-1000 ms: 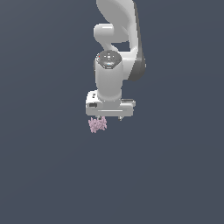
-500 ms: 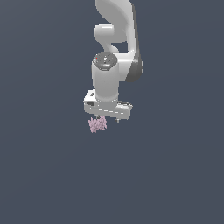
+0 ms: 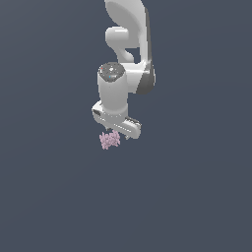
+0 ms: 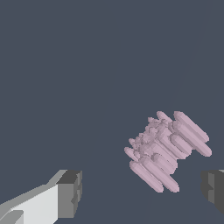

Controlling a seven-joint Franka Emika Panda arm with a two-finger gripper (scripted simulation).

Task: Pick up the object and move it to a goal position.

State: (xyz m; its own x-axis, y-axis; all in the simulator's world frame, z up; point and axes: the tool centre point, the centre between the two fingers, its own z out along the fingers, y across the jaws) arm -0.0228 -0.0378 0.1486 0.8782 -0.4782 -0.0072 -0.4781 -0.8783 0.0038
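Observation:
The object [image 3: 110, 140] is a small pale-pink spiky lump lying on the dark grey floor. In the exterior view it sits just below the white arm's hand, towards that view's left. My gripper [image 3: 116, 134] hangs right above it; its fingers are mostly hidden behind the hand there. In the wrist view the object [image 4: 168, 148] lies beyond the fingertips, closer to one dark pad [image 4: 213, 186] than to the other [image 4: 70, 192]. The gripper [image 4: 142, 190] is open wide and empty, and nothing touches the object.
The plain dark grey floor [image 3: 197, 197] fills both views. The white arm [image 3: 129, 54] rises from the hand to the top edge of the exterior view. No other objects or goal marker show.
The hand has turned about its axis and shifted slightly to the exterior view's left and down. The pink object has not moved.

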